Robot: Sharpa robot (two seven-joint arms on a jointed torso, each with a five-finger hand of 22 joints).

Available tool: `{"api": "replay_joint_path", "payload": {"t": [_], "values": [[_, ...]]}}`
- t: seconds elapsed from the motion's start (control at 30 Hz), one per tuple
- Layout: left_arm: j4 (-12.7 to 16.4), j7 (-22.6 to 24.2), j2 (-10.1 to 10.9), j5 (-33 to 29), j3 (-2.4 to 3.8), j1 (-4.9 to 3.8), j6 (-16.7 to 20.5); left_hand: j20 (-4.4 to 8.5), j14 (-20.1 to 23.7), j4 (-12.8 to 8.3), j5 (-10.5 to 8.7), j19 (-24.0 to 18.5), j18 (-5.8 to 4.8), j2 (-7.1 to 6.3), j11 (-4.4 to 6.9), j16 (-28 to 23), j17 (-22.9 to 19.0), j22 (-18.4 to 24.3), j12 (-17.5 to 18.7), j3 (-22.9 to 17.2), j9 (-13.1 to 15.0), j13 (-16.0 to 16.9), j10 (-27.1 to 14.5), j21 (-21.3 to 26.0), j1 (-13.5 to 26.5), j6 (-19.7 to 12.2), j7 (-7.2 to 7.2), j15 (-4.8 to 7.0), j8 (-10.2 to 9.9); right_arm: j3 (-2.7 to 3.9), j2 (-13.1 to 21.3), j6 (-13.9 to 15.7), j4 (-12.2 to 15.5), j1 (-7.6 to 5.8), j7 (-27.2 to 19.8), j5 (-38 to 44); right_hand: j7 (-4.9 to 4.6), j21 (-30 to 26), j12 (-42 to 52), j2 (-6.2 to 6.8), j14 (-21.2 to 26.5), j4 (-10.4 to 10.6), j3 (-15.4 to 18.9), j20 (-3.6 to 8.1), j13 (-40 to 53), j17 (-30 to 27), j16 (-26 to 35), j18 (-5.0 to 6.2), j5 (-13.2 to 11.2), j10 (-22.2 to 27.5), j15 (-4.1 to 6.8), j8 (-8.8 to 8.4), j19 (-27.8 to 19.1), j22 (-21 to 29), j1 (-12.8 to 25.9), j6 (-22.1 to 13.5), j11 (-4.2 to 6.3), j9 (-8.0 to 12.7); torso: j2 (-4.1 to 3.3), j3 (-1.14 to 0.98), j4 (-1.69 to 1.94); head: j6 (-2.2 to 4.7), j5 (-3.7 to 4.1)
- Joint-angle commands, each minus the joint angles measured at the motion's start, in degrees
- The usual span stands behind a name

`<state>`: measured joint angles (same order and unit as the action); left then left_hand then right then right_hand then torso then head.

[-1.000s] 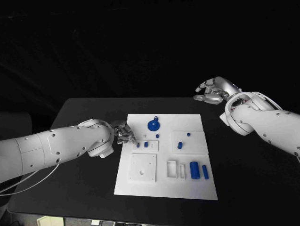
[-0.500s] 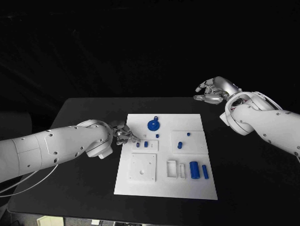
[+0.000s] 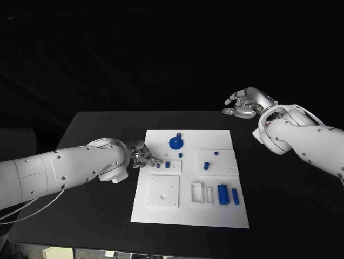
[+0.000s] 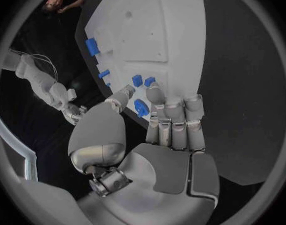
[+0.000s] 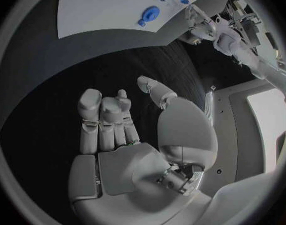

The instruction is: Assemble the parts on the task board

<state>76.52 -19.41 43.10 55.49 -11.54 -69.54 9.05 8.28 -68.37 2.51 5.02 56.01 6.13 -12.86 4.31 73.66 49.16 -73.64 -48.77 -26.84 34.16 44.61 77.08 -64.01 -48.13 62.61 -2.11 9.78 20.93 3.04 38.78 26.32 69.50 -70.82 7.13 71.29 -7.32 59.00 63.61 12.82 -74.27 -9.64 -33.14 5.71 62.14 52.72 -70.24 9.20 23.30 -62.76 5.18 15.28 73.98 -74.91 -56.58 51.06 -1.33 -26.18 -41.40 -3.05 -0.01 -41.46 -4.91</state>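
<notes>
I see my left robot hand [image 3: 143,156] at the white board's [image 3: 189,216] left edge, fingers curled by small blue pieces [image 4: 142,107], grip unclear, while my right robot hand [image 3: 244,103] hovers empty, fingers loosely apart, beyond the black surface's [image 3: 94,216] far right corner.

Left hand [image 3: 143,155] fingertips hide board [image 3: 189,210] edge in head view; can't tell if holding a part.
</notes>
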Motion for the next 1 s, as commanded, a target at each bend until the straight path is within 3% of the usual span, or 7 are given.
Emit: {"api": "replay_joint_path", "payload": {"t": [0.03,0.33,0.5,1.0], "values": [[0.1,-1.4,-0.1,3.2,-0.04,0.02,-1.4,6.79,-0.2,0.5,-0.35,0.2,0.09,0.93,0.04,0.3,0.1,-0.1,-0.3,0.2,0.1,0.1,0.4,-0.5,-0.1,0.3,0.12,0.33,0.3,0.02,0.0,-0.6,0.1,0.02,-0.5,0.1,-0.50,-0.4,0.3,-0.57,-0.3,0.3,-0.2,0.35,-0.1,0.1,0.3,5.79,0.4,0.5,-0.09,0.29,0.1,-0.3,-0.1,-0.2,0.07,-0.1,0.00,-0.02,-0.03,-0.01,-0.06],[-1.0,-0.7,-1.2,2.8,-0.08,0.68,-1.7,6.80,-0.3,-1.0,0.63,-0.1,0.19,4.09,0.13,0.3,0.0,-0.6,-0.1,3.1,0.2,0.1,0.6,-0.7,-2.7,0.4,0.18,0.41,0.4,0.02,0.0,-0.6,0.1,0.02,-0.5,0.1,-0.50,-0.4,0.3,-0.57,-0.3,0.3,-0.2,0.35,-0.1,0.1,0.3,5.79,0.4,0.5,-0.09,0.29,0.1,-0.3,-0.1,-0.2,0.07,-0.1,0.01,0.02,-0.04,-0.04,-0.06],[-1.7,-0.4,-2.2,2.4,-0.06,1.47,-1.6,6.78,-0.3,-1.6,0.90,-0.2,0.18,5.05,0.12,0.3,0.0,-0.6,-0.1,4.1,0.2,0.1,0.6,-0.6,-3.3,0.4,0.21,0.42,0.4,0.02,-0.1,-0.7,0.1,0.02,-0.5,0.1,-0.50,-0.4,0.3,-0.58,-0.3,0.3,-0.2,0.35,-0.1,0.1,0.3,5.79,0.4,0.5,-0.09,0.29,0.1,-0.3,-0.1,-0.2,0.07,-0.1,0.00,0.06,0.03,0.05,0.23],[-3.4,0.0,-3.3,2.2,-0.03,2.11,-1.3,6.72,-0.3,-2.9,1.03,-0.2,0.13,7.73,0.12,0.2,-0.1,-0.7,0.1,5.8,0.0,0.1,0.5,-0.4,-4.6,0.4,0.19,0.42,0.2,0.02,0.0,-0.7,0.1,0.03,-0.5,0.1,-0.50,-0.4,0.3,-0.60,-0.3,0.3,-0.2,0.34,-0.1,0.1,0.3,5.79,0.4,0.5,-0.09,0.29,0.1,-0.4,-0.1,-0.2,0.07,-0.1,-0.01,-0.01,-0.04,0.05,0.27]]}}
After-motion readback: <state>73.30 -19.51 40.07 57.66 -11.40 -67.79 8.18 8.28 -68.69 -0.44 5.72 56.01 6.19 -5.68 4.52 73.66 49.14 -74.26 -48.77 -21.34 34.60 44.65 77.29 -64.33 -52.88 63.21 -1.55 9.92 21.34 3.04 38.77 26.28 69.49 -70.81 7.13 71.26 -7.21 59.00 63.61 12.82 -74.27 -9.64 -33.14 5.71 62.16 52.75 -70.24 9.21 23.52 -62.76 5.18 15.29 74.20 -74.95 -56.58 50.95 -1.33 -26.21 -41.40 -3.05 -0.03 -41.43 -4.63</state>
